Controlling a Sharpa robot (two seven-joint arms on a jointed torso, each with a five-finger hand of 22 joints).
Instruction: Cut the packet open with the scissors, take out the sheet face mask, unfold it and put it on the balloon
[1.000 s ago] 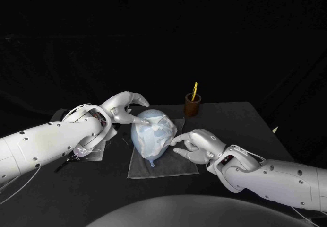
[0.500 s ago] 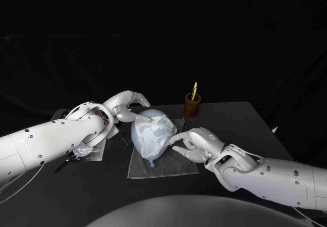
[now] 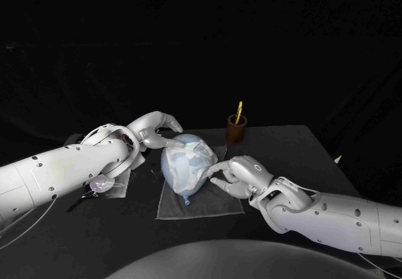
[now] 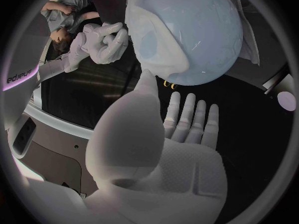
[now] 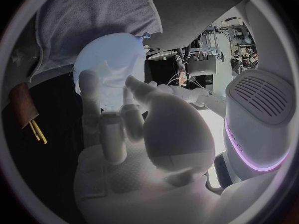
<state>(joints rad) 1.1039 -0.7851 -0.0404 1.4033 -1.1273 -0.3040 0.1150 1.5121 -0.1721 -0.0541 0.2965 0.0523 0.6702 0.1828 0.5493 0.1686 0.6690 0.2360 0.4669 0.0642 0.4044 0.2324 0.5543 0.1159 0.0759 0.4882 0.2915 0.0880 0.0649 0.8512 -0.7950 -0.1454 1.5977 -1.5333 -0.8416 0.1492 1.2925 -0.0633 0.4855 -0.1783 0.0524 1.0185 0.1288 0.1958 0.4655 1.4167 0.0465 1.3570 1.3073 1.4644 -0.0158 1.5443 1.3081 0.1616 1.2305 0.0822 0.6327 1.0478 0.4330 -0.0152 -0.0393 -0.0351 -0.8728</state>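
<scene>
Fitting the sheet face mask [image 3: 195,154] to the balloon [image 3: 183,171] is the step in hand; judging by the layout, cutting, extraction and unfolding are complete. The balloon lies on a grey cloth [image 3: 210,203] near the middle of the table [image 3: 284,145], its knot [image 3: 186,200] toward 6 o'clock. The mask is draped over the upper half of the balloon, and wrinkles and one raised fold are visible. The left hand [image 3: 154,130] sits at 11 o'clock of the balloon. Its fingers are spread and hold nothing, and one digit presses the mask edge against the balloon skin, as the left wrist view confirms [image 4: 163,154]. The right hand [image 3: 235,174] sits at 4 o'clock of the balloon, nearly closed and empty, with its fingertips resting on the balloon's side at the lower border of the mask. The scissors [image 3: 239,111] stand in a brown cup [image 3: 237,132] at 1 o'clock of the balloon, well apart from both hands and probably not needed again. The next move calls for smoothing: one hand should steady the balloon, which can roll on the cloth, while the other slides the loose mask material downward and flat. Contact force should be light, because the wet sheet is likely to cling and bunch, and the balloon yields under pressure. Whether the mask's underside edge has adhered cannot be determined.
</scene>
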